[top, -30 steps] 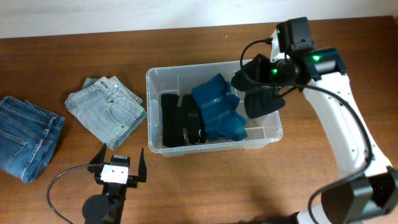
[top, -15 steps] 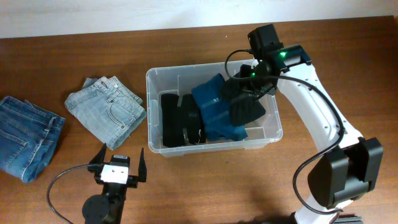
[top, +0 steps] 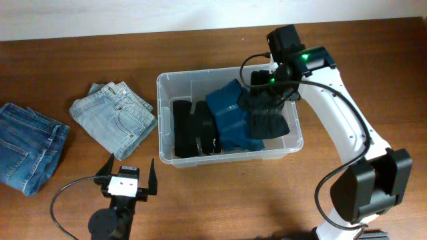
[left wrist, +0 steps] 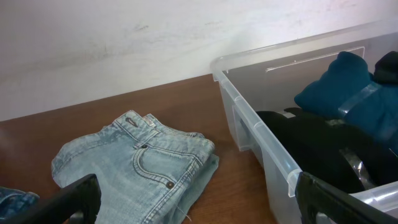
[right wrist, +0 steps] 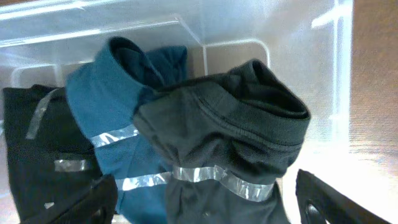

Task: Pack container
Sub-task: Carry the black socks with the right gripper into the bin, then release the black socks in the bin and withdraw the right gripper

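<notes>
- Overhead view: the container (top: 162, 87) stands at the middle of the table (top: 67, 67), its long side running left to right.
- It holds, from left to right, black folded garments (top: 190, 133), a teal garment (top: 233, 117) and a dark grey garment (top: 268, 123) at the right end.
- The right gripper (top: 267, 97) hangs over the far right corner of the container, close above the dark grey garment. Its opening cannot be read from this view.
- The left gripper (top: 131, 165) sits near the near edge of the table, close beside the container's near left corner, fingers spread and empty.
- Light jeans (top: 113, 117) lie folded just left of the container. Dark jeans (top: 23, 147) lie at the far left.
- Left wrist view: the fingers stand wide apart with nothing between them. The container's left wall and rim fill the right side. The light jeans lie on the wood beside it, seemingly not touching it.
- Right wrist view: the fingers sit at opposite edges of the picture, fully apart and gripping nothing. The dark grey garment lies below them, resting partly on the teal garment. Bare floor shows at the container's right end.
- Handling, as a judgement: the container looks thin-walled, light when empty, smooth and somewhat flexible. The cloth load adds modest weight.
- The rolled rim is the soundest hold, taken on a short end or at both ends. A pinch on the wall alone may slip or bow it.
</notes>
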Motion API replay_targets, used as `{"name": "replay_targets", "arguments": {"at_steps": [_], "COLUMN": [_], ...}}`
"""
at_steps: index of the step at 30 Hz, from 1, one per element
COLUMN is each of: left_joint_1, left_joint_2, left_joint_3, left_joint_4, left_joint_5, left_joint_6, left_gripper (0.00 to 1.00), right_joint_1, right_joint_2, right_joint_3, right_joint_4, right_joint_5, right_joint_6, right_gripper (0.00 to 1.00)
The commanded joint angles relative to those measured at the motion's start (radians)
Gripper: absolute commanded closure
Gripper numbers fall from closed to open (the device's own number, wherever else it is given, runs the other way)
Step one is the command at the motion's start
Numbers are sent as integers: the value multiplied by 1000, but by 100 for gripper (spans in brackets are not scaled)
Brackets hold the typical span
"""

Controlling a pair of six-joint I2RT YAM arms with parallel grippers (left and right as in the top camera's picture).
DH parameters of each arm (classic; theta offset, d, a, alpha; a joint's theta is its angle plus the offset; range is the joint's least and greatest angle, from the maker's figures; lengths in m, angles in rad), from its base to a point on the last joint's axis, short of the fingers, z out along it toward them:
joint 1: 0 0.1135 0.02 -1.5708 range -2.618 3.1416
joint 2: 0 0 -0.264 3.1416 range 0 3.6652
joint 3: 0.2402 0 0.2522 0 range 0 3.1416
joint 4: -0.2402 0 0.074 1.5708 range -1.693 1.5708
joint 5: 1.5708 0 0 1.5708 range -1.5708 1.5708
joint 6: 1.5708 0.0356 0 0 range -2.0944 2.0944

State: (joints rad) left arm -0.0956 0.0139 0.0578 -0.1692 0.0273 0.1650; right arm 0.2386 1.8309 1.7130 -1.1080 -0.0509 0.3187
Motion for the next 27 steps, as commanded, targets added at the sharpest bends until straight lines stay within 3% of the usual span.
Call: {"name": "replay_targets", "arguments": {"at_steps": [1,2,4,5,15,27], "left_joint_1": [5,5,5,5,5,5], "left_joint_2": [-7,-7,-7,-7,-7,-7], "left_joint_3": [-10,-10,-10,-10,-10,-10], "left_joint_4": [3,3,3,3,3,3], "left_joint_5": [11,11,11,11,11,11], "left_joint_6": [16,16,16,16,16,16], "left_gripper": [1,1,1,1,1,1], "right_joint_1": [3,3,3,4,21,35], "right_joint_2": [-54,-53,-43,-38,24,29], "right_joint_3": [53,52,48,43,-69,-465], "right_joint_4": [-19,-27,-42,-45,2,403], "right_joint_5": [10,10,10,10,6,11], "right_joint_6": [-66,-70,-77,-77,-79,-77], "right_gripper": [30,45,89,96,96,95]}}
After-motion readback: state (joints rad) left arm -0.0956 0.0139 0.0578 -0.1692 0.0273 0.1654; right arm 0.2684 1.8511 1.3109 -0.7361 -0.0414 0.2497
